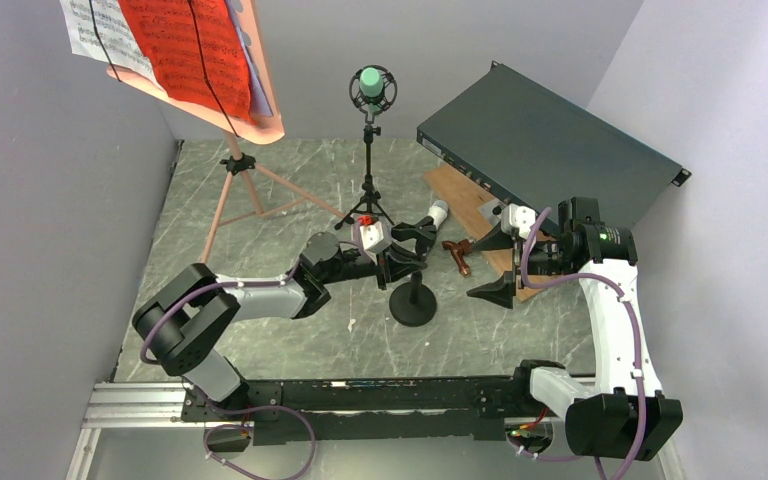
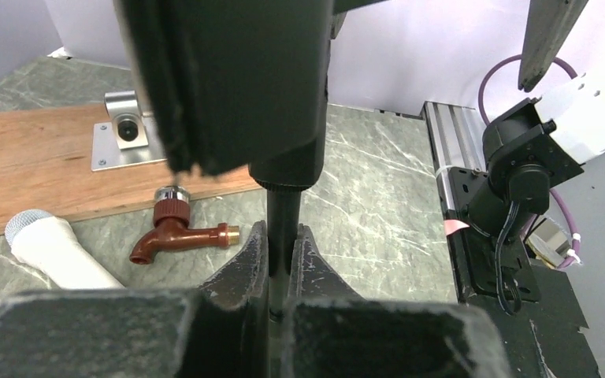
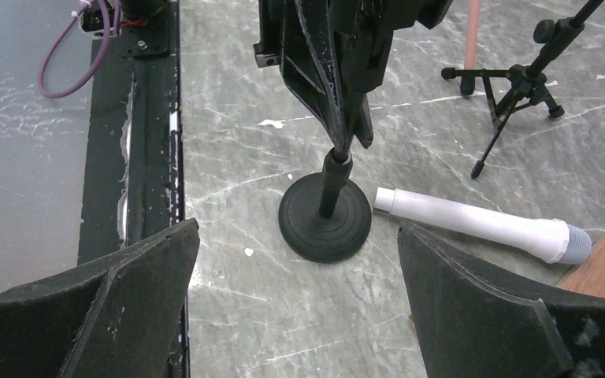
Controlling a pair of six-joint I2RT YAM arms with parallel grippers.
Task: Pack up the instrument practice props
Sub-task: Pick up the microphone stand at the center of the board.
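Observation:
A short black microphone mount (image 1: 413, 300) with a round base (image 3: 324, 216) stands upright mid-table. My left gripper (image 1: 407, 252) is shut on its thin post (image 2: 283, 228), fingers pressed to both sides. Just beyond it the white microphone (image 3: 480, 224) lies flat on the table (image 1: 438, 212). The green microphone (image 1: 371, 82) sits in a black tripod mount (image 1: 368, 190) at the back. The pink music tripod (image 1: 245, 190) holds white and red sheet-music pages (image 1: 175, 40) at the back left. My right gripper (image 1: 500, 258) hangs open over the table, right of the round-based mount.
A dark green metal box (image 1: 550, 150) lies at the back right, partly on a brown wooden board (image 2: 39, 157). A brown tap (image 2: 177, 236) lies by the board's edge. Black rails (image 3: 146, 118) run along the near table edge. Grey walls close in on the sides.

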